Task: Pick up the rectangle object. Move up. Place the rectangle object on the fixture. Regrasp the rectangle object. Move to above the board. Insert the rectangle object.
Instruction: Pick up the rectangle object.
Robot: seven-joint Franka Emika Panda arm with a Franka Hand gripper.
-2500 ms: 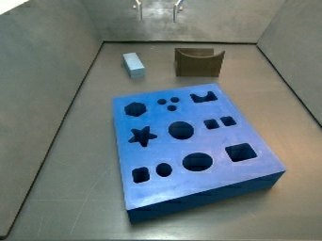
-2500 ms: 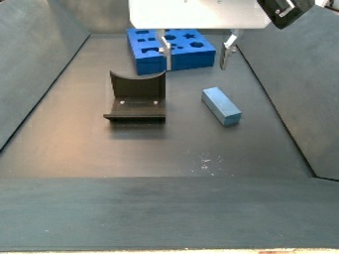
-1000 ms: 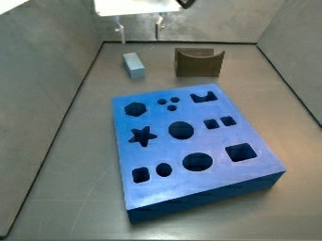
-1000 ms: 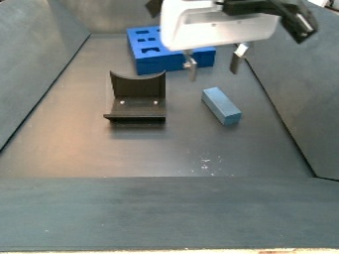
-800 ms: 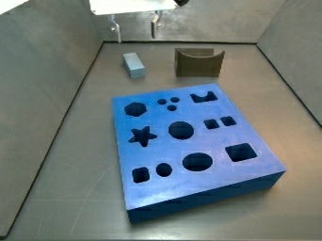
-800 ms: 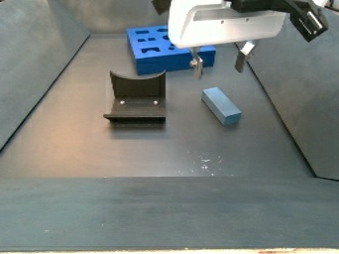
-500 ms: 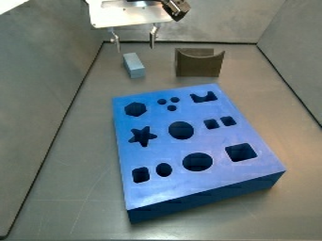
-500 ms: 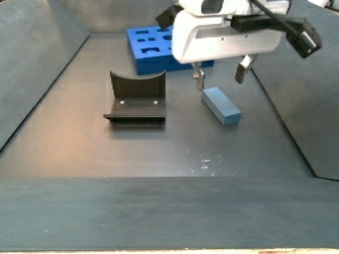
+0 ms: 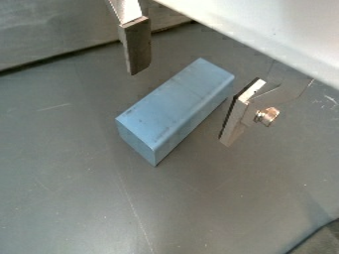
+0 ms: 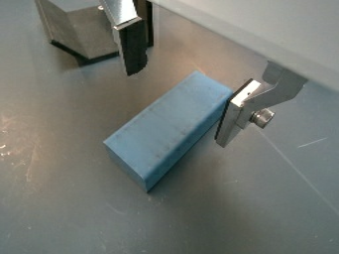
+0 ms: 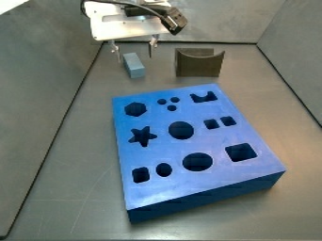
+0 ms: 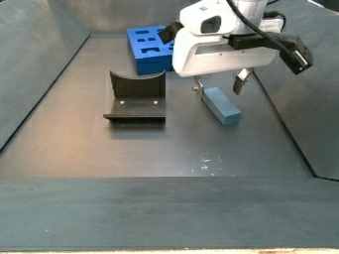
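Hand (image 9: 185, 84) dropped lower; released plates straddle small pale-blue rectangular block (image 9: 175, 109) near floor's back edge. Centre before clenching, keep level.

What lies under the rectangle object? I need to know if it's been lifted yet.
Only the grey floor; the rectangle object rests flat there. The open end effector straddles it. Its underside is hidden.

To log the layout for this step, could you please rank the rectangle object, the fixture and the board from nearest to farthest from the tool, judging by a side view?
1. The rectangle object: on the floor directly under the open tool.
2. The fixture: beside it, along the back wall.
3. The board: farthest, toward the front.
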